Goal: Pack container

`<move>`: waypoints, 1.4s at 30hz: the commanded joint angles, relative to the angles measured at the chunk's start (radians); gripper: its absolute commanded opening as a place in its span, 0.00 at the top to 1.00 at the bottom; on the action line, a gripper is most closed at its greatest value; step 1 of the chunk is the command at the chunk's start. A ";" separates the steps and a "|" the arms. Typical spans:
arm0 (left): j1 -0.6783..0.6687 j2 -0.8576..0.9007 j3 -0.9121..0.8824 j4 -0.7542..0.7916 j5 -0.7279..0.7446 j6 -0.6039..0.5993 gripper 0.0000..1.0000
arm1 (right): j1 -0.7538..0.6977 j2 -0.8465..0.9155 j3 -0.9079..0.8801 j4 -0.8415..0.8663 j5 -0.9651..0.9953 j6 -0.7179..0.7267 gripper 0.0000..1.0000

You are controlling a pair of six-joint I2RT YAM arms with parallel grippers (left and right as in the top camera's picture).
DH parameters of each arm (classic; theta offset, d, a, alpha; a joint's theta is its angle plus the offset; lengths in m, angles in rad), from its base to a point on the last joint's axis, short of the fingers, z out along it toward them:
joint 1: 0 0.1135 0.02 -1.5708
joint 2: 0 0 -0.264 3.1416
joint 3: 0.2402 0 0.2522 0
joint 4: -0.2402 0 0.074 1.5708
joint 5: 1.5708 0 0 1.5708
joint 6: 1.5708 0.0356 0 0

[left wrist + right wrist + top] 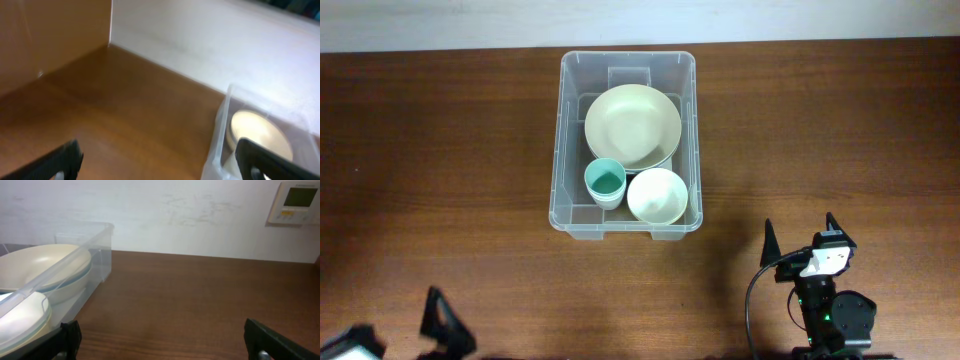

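Container [561, 140] sits on the wood table [440, 150]. Inside it: cream plate [633, 126] at back, white bowl [656, 195] front-right, teal cup [605, 182] just left of the bowl. Right gripper [167, 342] is off the container's near-right corner, left gripper [160, 165] well off its near-left. Both claws apart, empty.

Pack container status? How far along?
Done: plate, green cup and small bowl sit inside the container. In hand: nothing; left gripper and right gripper have fingers apart, empty, away from it. Left: no loose items show on the table, so it looks finished.
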 commanded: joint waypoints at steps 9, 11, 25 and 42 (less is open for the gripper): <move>-0.004 -0.016 -0.710 0.823 0.139 -0.017 0.00 | -0.006 -0.008 -0.005 -0.005 -0.006 0.001 0.01; -0.004 -0.016 -0.778 0.889 0.166 -0.017 0.00 | -0.006 -0.008 -0.005 -0.005 -0.006 0.001 0.01; -0.003 -0.193 -0.967 0.912 0.195 -0.017 0.00 | -0.006 -0.008 -0.005 -0.005 -0.006 0.001 0.01; 0.045 -0.237 -1.037 0.956 0.195 0.263 0.00 | -0.006 -0.008 -0.005 -0.005 -0.006 0.001 0.01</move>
